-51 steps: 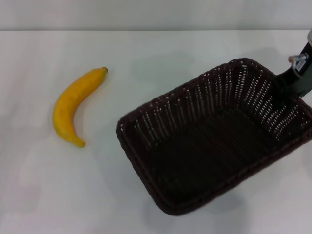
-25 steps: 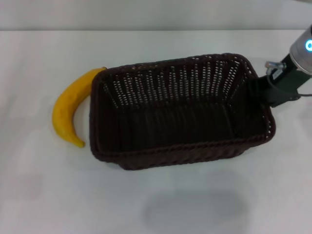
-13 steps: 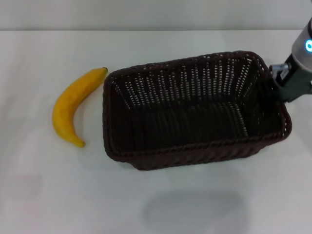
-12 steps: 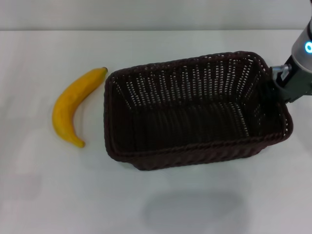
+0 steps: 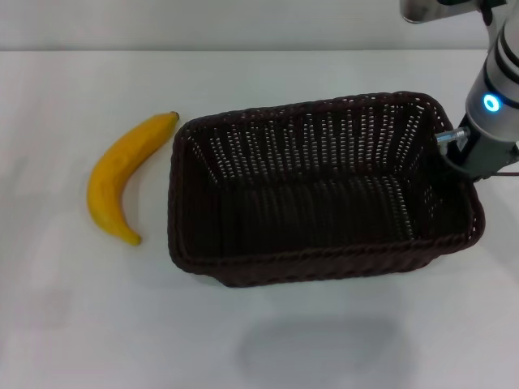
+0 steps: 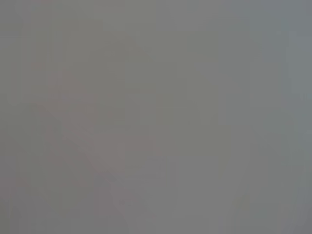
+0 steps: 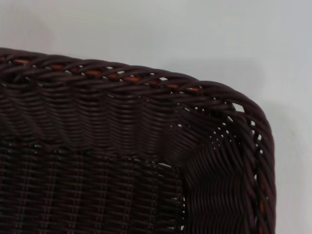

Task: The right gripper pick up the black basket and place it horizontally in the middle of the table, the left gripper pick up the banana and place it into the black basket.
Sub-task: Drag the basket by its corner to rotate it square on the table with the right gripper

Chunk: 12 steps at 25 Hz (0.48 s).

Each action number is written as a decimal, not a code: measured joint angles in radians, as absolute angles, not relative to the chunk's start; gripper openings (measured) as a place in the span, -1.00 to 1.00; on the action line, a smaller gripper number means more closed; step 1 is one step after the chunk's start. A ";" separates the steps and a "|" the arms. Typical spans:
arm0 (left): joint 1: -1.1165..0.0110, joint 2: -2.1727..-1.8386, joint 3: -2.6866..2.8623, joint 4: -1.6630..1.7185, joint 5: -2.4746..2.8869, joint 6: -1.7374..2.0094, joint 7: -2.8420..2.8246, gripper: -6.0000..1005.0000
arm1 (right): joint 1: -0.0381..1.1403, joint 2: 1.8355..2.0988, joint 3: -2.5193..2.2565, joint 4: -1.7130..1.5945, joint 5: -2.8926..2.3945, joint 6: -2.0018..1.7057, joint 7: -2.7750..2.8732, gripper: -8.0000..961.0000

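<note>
The black basket lies lengthwise across the middle of the white table, open side up and empty. My right gripper, under the white arm with the blue ring light, sits at the rim of the basket's right end, shut on it. The right wrist view shows a corner of the basket close up over the table. The banana lies on the table just left of the basket, stem tip near the basket's far left corner, not touching it. My left gripper is out of view; the left wrist view shows only plain grey.
The table's far edge runs along the top of the head view. Part of another arm segment shows at the top right. Bare tabletop lies in front of the basket and left of the banana.
The basket swung from a tilted, diagonal hold to level and lengthwise, shifted left toward the banana, and rose slightly. The right arm now stands more upright. The banana has not moved.
</note>
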<state>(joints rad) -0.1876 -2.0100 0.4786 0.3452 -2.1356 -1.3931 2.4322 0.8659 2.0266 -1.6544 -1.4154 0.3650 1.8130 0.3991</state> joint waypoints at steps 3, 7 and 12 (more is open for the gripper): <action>-0.189 -2.011 0.479 0.345 -2.136 -1.394 2.431 0.72 | 0.840 2.027 -1.674 -1.462 0.368 1.788 0.413 -0.62; -0.190 -2.011 0.479 0.345 -2.136 -1.396 2.432 0.72 | 0.831 2.026 -1.678 -1.480 0.401 1.774 0.418 -0.55; -0.190 -2.011 0.479 0.345 -2.136 -1.396 2.434 0.72 | 0.763 2.020 -1.614 -1.459 0.545 1.686 0.407 -0.43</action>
